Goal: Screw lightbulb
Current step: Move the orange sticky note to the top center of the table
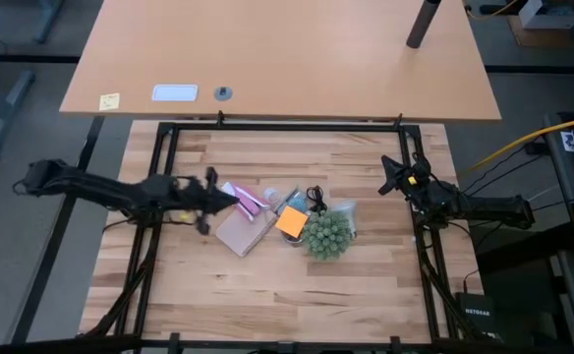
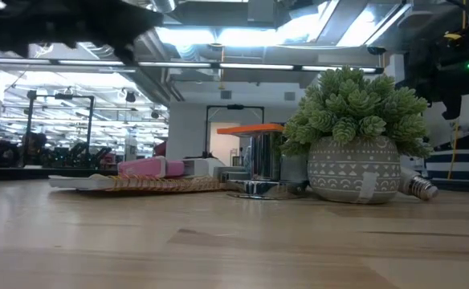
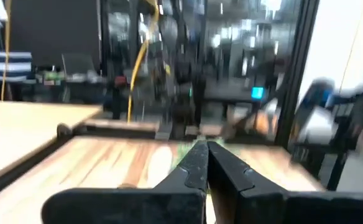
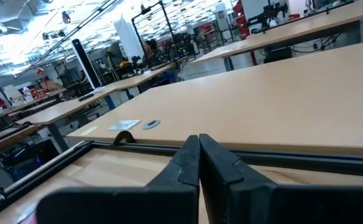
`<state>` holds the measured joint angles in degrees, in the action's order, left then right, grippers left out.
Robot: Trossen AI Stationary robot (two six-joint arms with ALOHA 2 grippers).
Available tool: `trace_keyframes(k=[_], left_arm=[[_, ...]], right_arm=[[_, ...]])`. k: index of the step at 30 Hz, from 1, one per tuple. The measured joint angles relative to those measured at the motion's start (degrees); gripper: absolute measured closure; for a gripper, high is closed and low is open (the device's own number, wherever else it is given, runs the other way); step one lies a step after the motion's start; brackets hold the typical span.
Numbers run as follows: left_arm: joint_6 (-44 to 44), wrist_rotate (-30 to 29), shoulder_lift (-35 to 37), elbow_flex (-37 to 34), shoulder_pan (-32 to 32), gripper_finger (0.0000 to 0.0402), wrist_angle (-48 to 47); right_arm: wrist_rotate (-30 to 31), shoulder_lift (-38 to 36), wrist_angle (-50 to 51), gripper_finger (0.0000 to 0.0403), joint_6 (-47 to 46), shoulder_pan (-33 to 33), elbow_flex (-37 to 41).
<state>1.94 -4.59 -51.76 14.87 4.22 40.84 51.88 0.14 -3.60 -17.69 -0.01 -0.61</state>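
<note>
high view: the left gripper (image 1: 230, 198), fingers pressed together and holding nothing, hangs beside a pink and white block (image 1: 249, 203) on a flat spiral-bound notebook (image 1: 243, 232). the right gripper (image 1: 389, 180), also closed and empty, waits near the table's right edge. the small frosted white lightbulb is not clearly told here; it seems to lie by the green spiky ball plant in its grey patterned pot (image 1: 325, 235). a reach for it could knock the plant over, since the two sit so close.

low view: the lightbulb (image 2: 419, 187) lies on its side on the wooden table (image 2: 218, 241), just behind the pot's right edge, its pale neck pointing away from the plant. it is smooth and round, so a nudge could roll it. the shiny silver round socket base (image 2: 258, 189) stands nearby under an orange square note (image 2: 249, 128).

left wrist view: closed fingers (image 3: 194, 168), nothing held.

right wrist view: closed fingers (image 4: 191, 163), nothing held.
</note>
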Motion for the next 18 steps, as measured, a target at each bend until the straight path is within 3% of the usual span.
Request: trace_keyframes(k=[8,18], left_arm=[[2.52,-0.95,-18.01,8.31,-1.71,0.0393,-0.02],[8.23,-0.95,-25.60,16.73,-2.02,0.0259,-11.87]], right_arm=[[-0.03,0.00,0.06,0.0397,0.00,0.00,0.01],[-0.07,0.00,0.20,0.0397,0.00,0.00,0.01]])
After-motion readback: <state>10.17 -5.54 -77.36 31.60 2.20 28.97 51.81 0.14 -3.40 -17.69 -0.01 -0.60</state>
